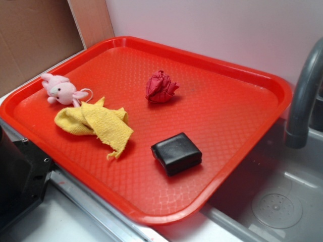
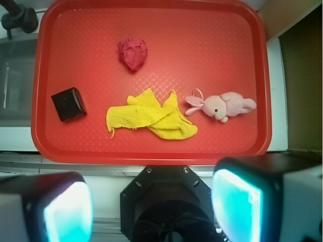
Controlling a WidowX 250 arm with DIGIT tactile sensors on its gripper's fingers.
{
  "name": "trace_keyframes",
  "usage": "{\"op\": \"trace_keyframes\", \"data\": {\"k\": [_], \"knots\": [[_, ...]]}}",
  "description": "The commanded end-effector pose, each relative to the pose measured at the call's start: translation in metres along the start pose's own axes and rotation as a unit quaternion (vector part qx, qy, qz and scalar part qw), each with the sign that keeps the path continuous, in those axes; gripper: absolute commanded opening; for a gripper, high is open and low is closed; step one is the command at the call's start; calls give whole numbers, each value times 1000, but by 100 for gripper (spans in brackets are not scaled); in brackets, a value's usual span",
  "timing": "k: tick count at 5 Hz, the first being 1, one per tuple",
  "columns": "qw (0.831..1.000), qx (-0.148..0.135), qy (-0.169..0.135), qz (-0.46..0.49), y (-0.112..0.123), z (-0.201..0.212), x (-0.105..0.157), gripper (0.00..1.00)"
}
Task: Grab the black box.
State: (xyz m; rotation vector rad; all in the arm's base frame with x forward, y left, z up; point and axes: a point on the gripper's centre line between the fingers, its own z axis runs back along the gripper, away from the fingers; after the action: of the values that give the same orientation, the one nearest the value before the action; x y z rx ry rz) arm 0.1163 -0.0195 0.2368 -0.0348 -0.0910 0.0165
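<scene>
On the red tray [image 2: 151, 20] below me, the black box [image 2: 68, 104] lies untouched; my gripper [image 2: 151, 201] hangs spread wide, holding nothing.

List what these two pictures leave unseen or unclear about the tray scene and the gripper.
- Gripper: absent from the exterior view; wrist view blurs its fingers and cuts them at the frame edge.
- Black box: underside hidden against the tray.
- Tray under the yellow cloth: covered.
- Faucet: top cropped.
</scene>
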Motion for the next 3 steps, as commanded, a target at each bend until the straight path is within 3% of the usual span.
{"op": "trace_keyframes", "data": {"k": [1, 3], "knots": [[1000, 0, 0, 0, 0, 0, 0, 100], [999, -20, -23, -20, -30, -14, 5, 100]]}}
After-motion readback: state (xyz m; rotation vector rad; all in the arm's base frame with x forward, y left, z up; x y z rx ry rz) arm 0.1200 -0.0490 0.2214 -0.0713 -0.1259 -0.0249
